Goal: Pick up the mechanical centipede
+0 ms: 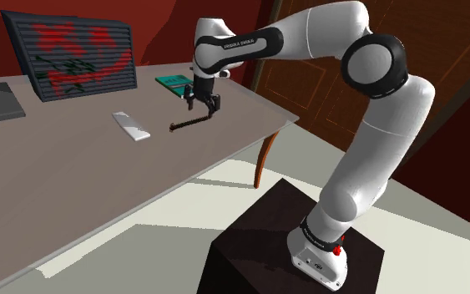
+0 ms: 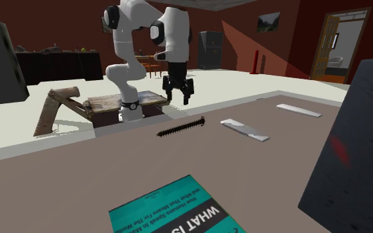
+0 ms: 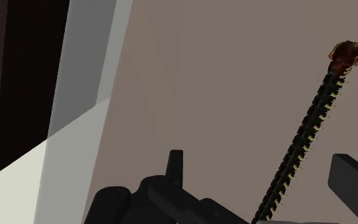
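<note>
The mechanical centipede (image 2: 181,126) is seen on the tabletop (image 2: 277,165) at 6 o'clock of the gripper (image 2: 179,99) in the second exterior view; the fingers (image 3: 357,184) are spread wide, nothing held; being off-centre toward one finger, the thin body could be nudged aside, not clasped.

The tail end of the centipede (image 3: 304,137) runs off the bottom of the wrist view. The book (image 2: 171,212) by the edge of the table (image 2: 277,155) is cut off in the second exterior view.
</note>
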Tool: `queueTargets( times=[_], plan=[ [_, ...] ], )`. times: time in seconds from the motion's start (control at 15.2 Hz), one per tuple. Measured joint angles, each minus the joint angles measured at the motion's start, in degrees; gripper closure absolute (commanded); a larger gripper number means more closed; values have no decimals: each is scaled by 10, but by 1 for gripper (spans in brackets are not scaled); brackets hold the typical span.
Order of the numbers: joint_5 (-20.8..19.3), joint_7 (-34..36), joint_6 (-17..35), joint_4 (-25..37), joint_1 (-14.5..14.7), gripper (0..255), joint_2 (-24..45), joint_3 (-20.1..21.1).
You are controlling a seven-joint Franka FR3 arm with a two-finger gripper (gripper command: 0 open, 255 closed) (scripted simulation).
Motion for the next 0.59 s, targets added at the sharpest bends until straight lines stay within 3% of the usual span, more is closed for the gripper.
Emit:
queueTargets(
  times=[0.4, 0.59],
  plan=[
    [-4, 120, 18, 98, 1, 0, 108, -29],
    [-6, 136, 29, 110, 2, 0, 130, -33]
  ],
)
